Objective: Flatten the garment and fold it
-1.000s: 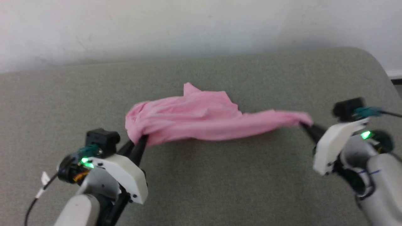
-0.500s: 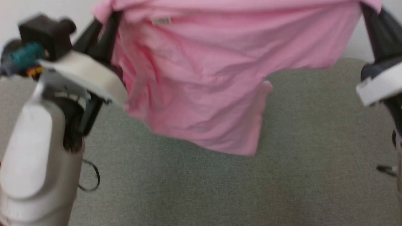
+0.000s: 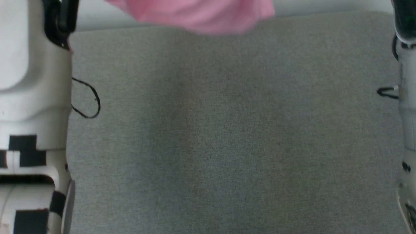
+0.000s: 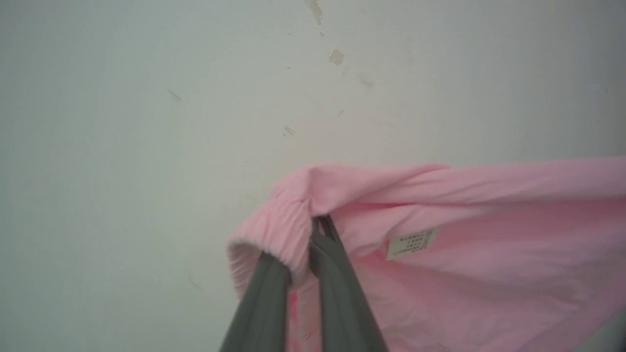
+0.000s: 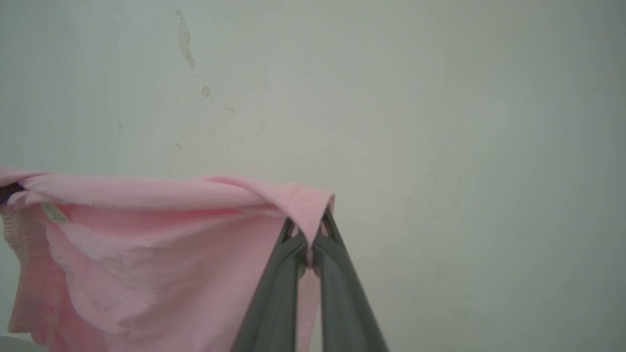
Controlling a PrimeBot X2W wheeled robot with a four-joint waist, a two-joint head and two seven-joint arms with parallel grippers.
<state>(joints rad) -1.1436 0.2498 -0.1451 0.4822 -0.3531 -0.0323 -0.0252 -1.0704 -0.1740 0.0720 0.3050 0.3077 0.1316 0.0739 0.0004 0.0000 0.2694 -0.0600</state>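
Note:
The garment, pink shorts, hangs in the air stretched between my two grippers, in front of a pale wall. My left gripper is shut on its gathered elastic waistband at one end; a small white tag shows just beside the grip. My right gripper is shut on the opposite corner of the garment, which droops down and away to the left of that view. In the head view only the lower hem of the garment dangles at the top edge, high above the grey surface.
My pale left forearm rises along the left edge of the head view with a black cable loop beside it; my right forearm runs up the right edge. A scuffed white wall stands behind the cloth.
Both grippers have lifted the garment off the grey surface and raised it high, spreading it between them. It now hangs mostly above the head view's top edge.

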